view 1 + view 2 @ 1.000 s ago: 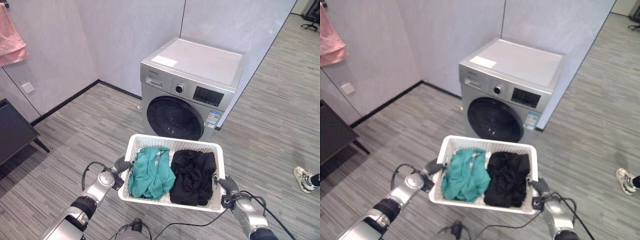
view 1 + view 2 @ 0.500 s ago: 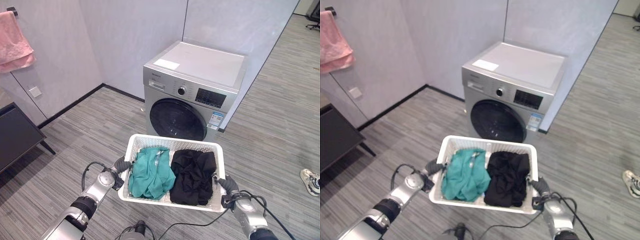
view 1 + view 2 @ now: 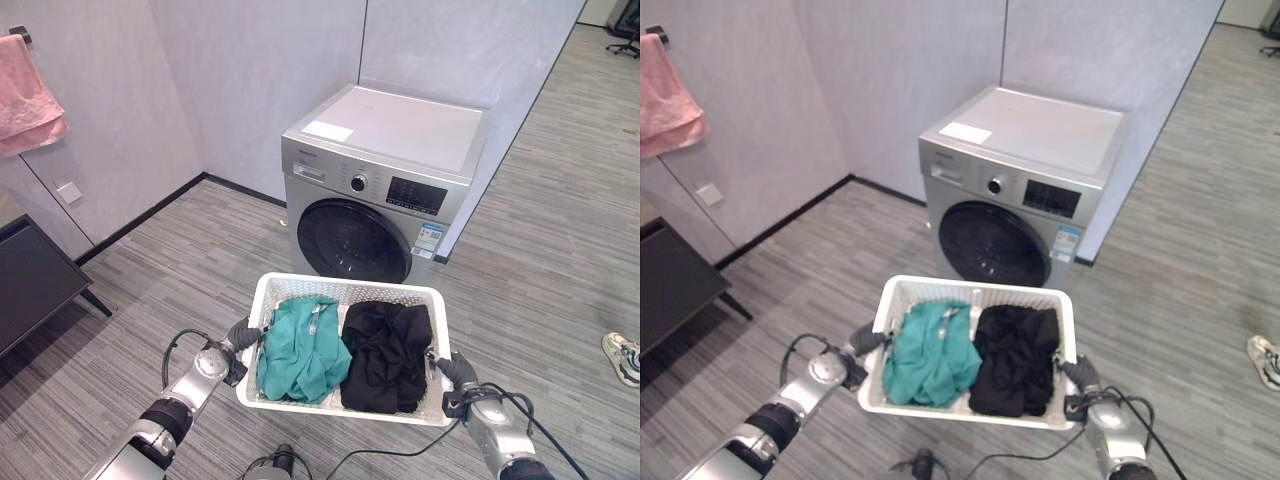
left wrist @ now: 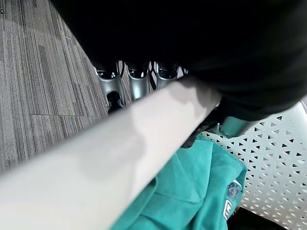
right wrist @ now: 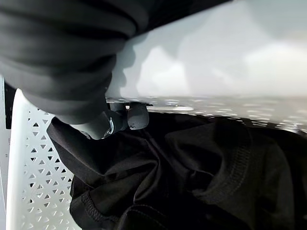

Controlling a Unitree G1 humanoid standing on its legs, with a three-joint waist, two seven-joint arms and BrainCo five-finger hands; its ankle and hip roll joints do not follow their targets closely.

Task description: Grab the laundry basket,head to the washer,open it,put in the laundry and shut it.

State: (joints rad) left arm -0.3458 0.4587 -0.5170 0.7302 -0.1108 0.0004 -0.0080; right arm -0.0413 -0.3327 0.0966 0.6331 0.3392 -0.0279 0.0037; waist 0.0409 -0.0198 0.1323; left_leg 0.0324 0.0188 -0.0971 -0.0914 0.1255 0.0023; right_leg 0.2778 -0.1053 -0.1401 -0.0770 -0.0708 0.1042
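A white perforated laundry basket is held off the floor at the near centre of the head views, carried by its two short ends. The left hand is clamped on the rim at the basket's 9 o'clock side; in the left wrist view its fingers are seen curled under the rim. The right hand is clamped on the rim at roughly 4 o'clock, with its thumb hooked over the rim's inner edge in the right wrist view. Inside the basket a teal garment is piled in the left half and a black garment in the right half, the two touching along the middle. Beyond the basket, at 12 o'clock, a silver front-loading washer is set against the grey wall, its dark round door closed. A dark low table is seen at 9 o'clock, and a pink towel is hung on the wall at 10 o'clock. A person's shoe is visible on the floor at 3 o'clock.
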